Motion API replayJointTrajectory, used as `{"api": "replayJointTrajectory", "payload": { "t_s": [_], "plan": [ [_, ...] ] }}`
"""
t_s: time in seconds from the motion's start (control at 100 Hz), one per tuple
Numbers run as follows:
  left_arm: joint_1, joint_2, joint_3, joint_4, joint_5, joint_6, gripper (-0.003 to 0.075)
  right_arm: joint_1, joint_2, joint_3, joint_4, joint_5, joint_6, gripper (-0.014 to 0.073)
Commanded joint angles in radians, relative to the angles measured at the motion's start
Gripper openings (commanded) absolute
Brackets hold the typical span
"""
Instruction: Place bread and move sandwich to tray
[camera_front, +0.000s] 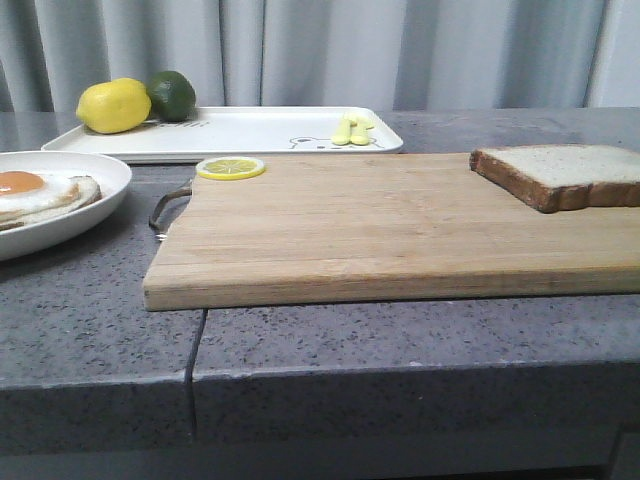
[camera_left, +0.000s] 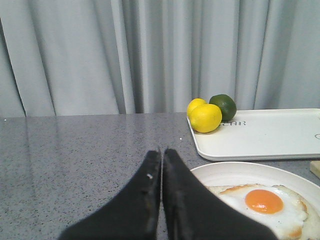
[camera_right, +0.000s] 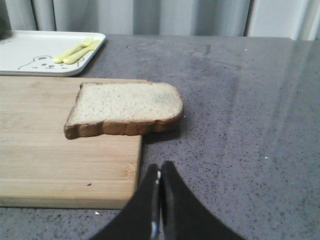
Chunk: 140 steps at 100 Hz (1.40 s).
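1. On the board's (camera_front: 390, 225) right end lies the bread (camera_front: 565, 175), flat, one side overhanging the board edge above the table (camera_front: 400, 335).
2. Left of the board, the sandwich (camera_front: 40, 195) with its fried egg sits in a round white dish (camera_front: 95, 205), apart from the board.
3. Behind the board stands the tray (camera_front: 250, 130), carrying a lemon (camera_front: 113, 105) and a lime (camera_front: 172, 93) at its left end and yellow cutlery (camera_front: 352, 129) near its right end.
4. A lemon slice (camera_front: 231, 167) rests on the board's far left corner, just before the tray.
5. The left gripper (camera_left: 161, 155) hovers beside the dish, fingers (camera_left: 150, 185) pressed together, empty.
6. The right gripper (camera_right: 160, 170) hangs over the table near the board's right edge, short of the bread, fingers (camera_right: 172, 200) clenched on nothing.
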<state>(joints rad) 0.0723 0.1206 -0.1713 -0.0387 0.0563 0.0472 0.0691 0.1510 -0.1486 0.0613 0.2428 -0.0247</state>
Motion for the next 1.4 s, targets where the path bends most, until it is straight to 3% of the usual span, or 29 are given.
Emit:
{"api": "replayJointTrajectory", "payload": {
  "t_s": [0.0,0.17,0.32,0.42,0.57,0.68,0.89,1.12,1.39],
  "plan": [
    [0.002,0.071,-0.078,-0.006,-0.044,-0.012,-0.002,-0.006,0.083,-0.081,0.001,-0.056,-0.006,-0.006],
    [0.002,0.14,-0.116,-0.006,-0.047,-0.012,-0.002,-0.006,0.158,-0.108,-0.004,-0.184,-0.005,-0.0057],
    [0.002,0.158,-0.121,-0.006,-0.056,-0.012,-0.002,-0.006,0.249,-0.215,-0.004,-0.11,-0.006,-0.0024],
    [0.002,0.158,-0.121,-0.006,-0.056,-0.012,-0.002,-0.006,0.347,-0.32,-0.004,0.014,-0.006,0.0112],
    [0.002,0.158,-0.121,-0.006,-0.056,-0.012,-0.002,-0.006,0.499,-0.44,-0.003,0.114,0.041,0.0409],
    [0.002,0.158,-0.121,-0.006,-0.068,-0.012,-0.002,-0.006,0.608,-0.506,-0.003,0.127,0.12,0.0495],
    [0.002,0.158,-0.121,-0.006,-0.092,-0.012,-0.002,-0.057,0.821,-0.641,0.0,0.259,0.213,0.0503],
    [0.002,0.158,-0.121,-0.006,-0.094,-0.012,-0.002,-0.145,1.03,-0.779,0.045,0.349,0.208,0.0503],
    [0.002,0.158,-0.121,-0.006,-0.094,-0.012,-0.002,-0.256,1.237,-0.917,0.354,0.471,-0.066,0.0503]
  ]
}}
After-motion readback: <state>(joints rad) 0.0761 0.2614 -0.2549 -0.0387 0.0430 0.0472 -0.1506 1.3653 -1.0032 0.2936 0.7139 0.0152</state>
